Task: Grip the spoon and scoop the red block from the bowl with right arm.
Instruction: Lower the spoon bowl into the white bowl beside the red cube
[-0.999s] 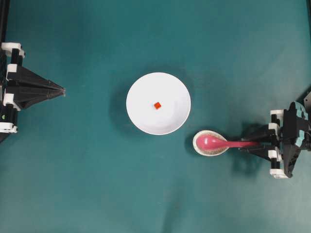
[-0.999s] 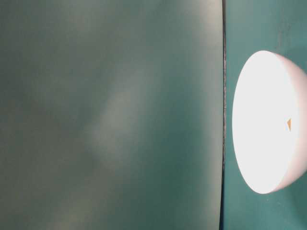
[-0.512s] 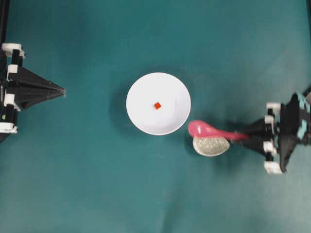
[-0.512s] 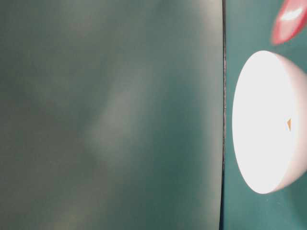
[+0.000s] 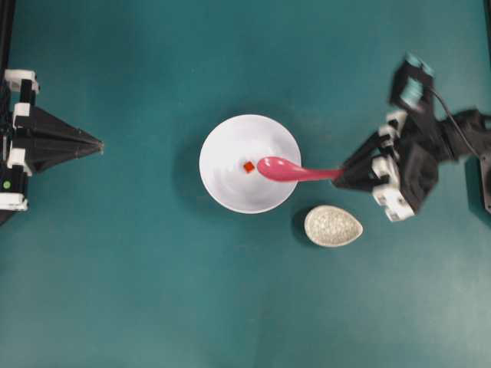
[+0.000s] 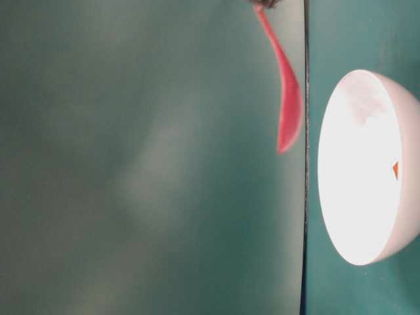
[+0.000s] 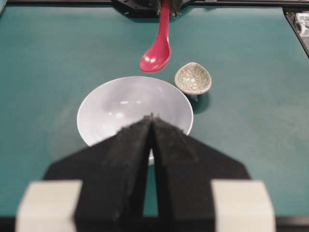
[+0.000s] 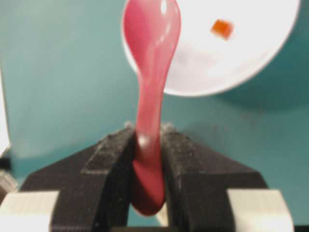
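The right gripper (image 5: 343, 175) clamps the short handle of the magenta-pink spoon (image 5: 288, 169), both black fingers pressed against its sides in the right wrist view, and holds the spoon out over the white bowl (image 5: 230, 195). From overhead the scoop overlaps the bowl's right half; the table-level view shows the spoon raised clear above the rim, not down in the dish.

The red block (image 5: 248, 166), a tiny red-orange cube, sits on the bowl's floor near the centre. From overhead it lies just beyond the scoop's tip, along the line of the handle and a touch to one side of it. The spoon's long axis runs nearly level across the overhead view, handle toward the right arm (image 5: 418, 165), scoop toward the block. In the right wrist view the cube appears beside the scoop, off to its right, so the spoon is not yet lined up squarely on it.

By this reading, the scoop calls for lowering the tip to the bowl's floor short of the cube, then pushing forward under it; a small sideways correction looks needed first, or the scoop's edge may simply nudge the cube away across the smooth glaze.

The speckled grey-white spoon rest (image 5: 333, 225) stands empty on the teal table (image 5: 245, 322), near the bowl's lower right. The left gripper (image 5: 98, 143) waits well apart at the table's far left, fingers pressed together and holding nothing; the right arm is by far the nearer.
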